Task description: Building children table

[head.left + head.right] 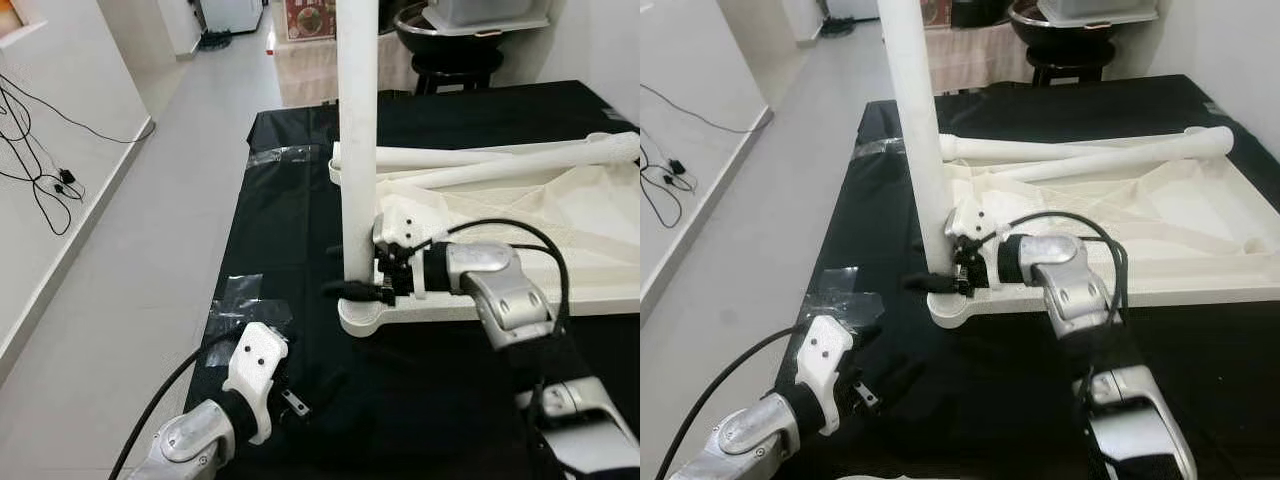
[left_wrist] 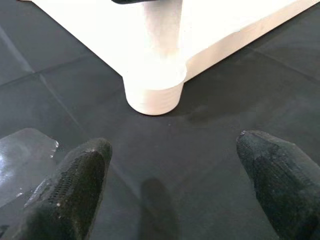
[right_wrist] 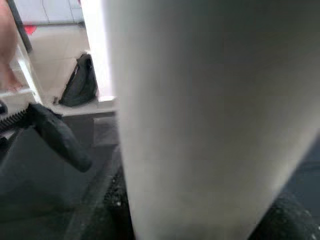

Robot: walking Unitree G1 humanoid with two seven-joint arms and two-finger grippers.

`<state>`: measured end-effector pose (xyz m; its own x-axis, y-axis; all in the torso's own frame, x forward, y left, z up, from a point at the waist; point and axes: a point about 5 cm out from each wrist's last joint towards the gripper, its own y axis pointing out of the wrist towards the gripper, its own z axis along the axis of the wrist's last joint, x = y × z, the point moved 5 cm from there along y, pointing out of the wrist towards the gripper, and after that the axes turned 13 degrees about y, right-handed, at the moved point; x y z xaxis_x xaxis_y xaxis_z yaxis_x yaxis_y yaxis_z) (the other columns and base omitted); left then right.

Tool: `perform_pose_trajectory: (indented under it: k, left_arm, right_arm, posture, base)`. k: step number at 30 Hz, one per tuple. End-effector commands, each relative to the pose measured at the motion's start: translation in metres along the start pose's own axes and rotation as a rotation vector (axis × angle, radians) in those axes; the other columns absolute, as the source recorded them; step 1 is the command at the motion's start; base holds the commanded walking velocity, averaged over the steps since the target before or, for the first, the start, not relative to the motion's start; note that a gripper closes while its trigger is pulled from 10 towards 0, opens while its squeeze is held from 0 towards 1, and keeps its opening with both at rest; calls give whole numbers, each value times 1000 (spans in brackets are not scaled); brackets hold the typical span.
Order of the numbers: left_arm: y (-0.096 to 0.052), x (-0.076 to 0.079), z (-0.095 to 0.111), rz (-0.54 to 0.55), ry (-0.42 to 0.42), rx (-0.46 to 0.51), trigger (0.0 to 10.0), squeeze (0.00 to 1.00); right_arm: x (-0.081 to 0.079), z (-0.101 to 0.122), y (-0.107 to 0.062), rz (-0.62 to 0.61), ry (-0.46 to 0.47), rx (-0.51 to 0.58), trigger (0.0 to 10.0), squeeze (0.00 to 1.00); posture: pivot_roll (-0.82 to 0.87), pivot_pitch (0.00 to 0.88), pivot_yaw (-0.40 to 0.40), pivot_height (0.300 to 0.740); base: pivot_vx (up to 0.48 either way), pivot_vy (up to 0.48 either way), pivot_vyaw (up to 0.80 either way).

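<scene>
R gripper [image 1: 352,290] at upright white leg [image 1: 357,130] base, inverted tabletop [image 1: 560,225], L gripper [image 1: 300,400] low

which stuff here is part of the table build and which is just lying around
Part of the build:
- upside-down white tabletop
- upright white leg in its corner socket, right gripper at its base
- two loose white legs lying on the tabletop
- left gripper, open, near that corner

Lying about:
- clear tape patches on the black mat
- cables against the wall
- stool behind
</scene>
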<state>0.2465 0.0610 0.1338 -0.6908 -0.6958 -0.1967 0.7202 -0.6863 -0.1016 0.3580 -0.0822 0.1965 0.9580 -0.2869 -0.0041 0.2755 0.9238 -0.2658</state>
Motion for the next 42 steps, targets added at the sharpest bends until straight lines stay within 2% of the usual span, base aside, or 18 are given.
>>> perform_pose_trajectory:
  k: [1, 7, 9, 10, 12, 13, 14, 15, 16, 17, 19, 22, 28, 29, 30, 33, 34, 42]
  left_arm:
    - [-2, 0, -4, 7, 6, -21, 10000, 0]
    - [-2, 0, -3, 5, 5, -20, 10000, 0]
    - [-2, 0, -2, 4, 7, -18, 10000, 0]
    - [-2, 0, -2, 4, 7, -18, 10000, 0]
    - [-3, 0, -2, 8, 9, -19, 10000, 0]
    - [-5, -1, -2, 11, 10, -19, 10000, 0]
    - [-5, -1, -2, 11, 10, -19, 10000, 0]
    - [-6, -2, -2, 13, 10, -19, 10000, 0]
    - [-6, -2, -2, 13, 10, -19, 10000, 0]
    - [-7, -4, -2, 13, 11, -19, 10000, 0]
    - [-9, -7, -3, 7, 15, -23, 10000, 0]
    - [-9, -8, -3, 8, 16, -24, 10000, 0]
    - [-6, -11, -3, 20, 15, -19, 10000, 0]
    - [-6, -12, -2, 26, 15, -19, 10000, 0]
    - [-6, -12, -2, 28, 15, -18, 10000, 0]
    - [-6, -12, -3, 24, 14, -21, 10000, 0]
    - [-6, -12, -3, 16, 15, -23, 10000, 0]
    - [-6, -17, -3, 31, 32, -29, 10000, 0]
  right_arm:
    - [-6, 0, 10, 45, -26, -21, 0, 0]
    - [-7, -1, 3, 63, -18, -14, 0, 0]
    - [0, -16, -10, -57, 1, -50, 0, 0]
    - [0, -16, -10, -57, 1, -50, 0, 0]
    - [8, -28, -14, -191, 13, -92, 0, 0]
    - [18, -38, -11, -437, 85, -64, 0, 0]
    - [18, -38, -11, -437, 85, -64, 0, 0]
    - [25, -46, -13, -620, 139, -49, 0, 0]
    - [25, -46, -13, -620, 139, -49, 0, 0]
    - [-2, -65, -5, -701, 188, -62, 0, 0]
    - [-47, -77, 5, -709, 251, -62, 0, 0]
    - [-51, -77, 4, -713, 231, -74, 0, 0]
    - [-42, -71, 7, -663, 215, -102, 0, 0]
    - [-41, -69, 7, -659, 208, -105, 4196, 0]
    - [-40, -67, 7, -663, 204, -105, 10000, 0]
    - [-38, -58, 6, -655, 207, -69, 10000, 0]
    - [-40, -49, 6, -644, 230, -17, 10000, 1000]
    - [-48, -32, 4, -592, 287, 153, 10000, 1000]
  posture:
    - [87, 129, 70, 740]
    - [81, 133, 77, 740]
    - [81, 140, 74, 740]
    - [81, 140, 74, 740]
    - [83, 140, 52, 740]
    - [80, 142, 55, 740]
    - [80, 142, 55, 740]
    - [79, 144, 58, 740]
    - [79, 144, 58, 740]
    - [77, 154, 87, 740]
    - [63, 146, 100, 740]
    - [52, 138, 114, 740]
    - [46, 139, 98, 740]
    - [46, 139, 98, 740]
    - [42, 140, 96, 740]
    - [36, 139, 104, 740]
    - [35, 140, 106, 740]
    - [28, 146, 106, 740]
  base:
    - [0, 0, 0]
    - [0, 0, 0]
    - [0, 0, 0]
    - [0, 0, 0]
    - [0, 0, 0]
    - [0, 0, 0]
    - [0, 0, 0]
    - [0, 0, 0]
    - [0, 0, 0]
    - [0, 0, 0]
    - [0, 0, 0]
    - [0, 0, 0]
    - [0, 0, 0]
    - [0, 0, 0]
    - [0, 0, 0]
    - [0, 0, 0]
    - [0, 0, 0]
    - [0, 0, 0]
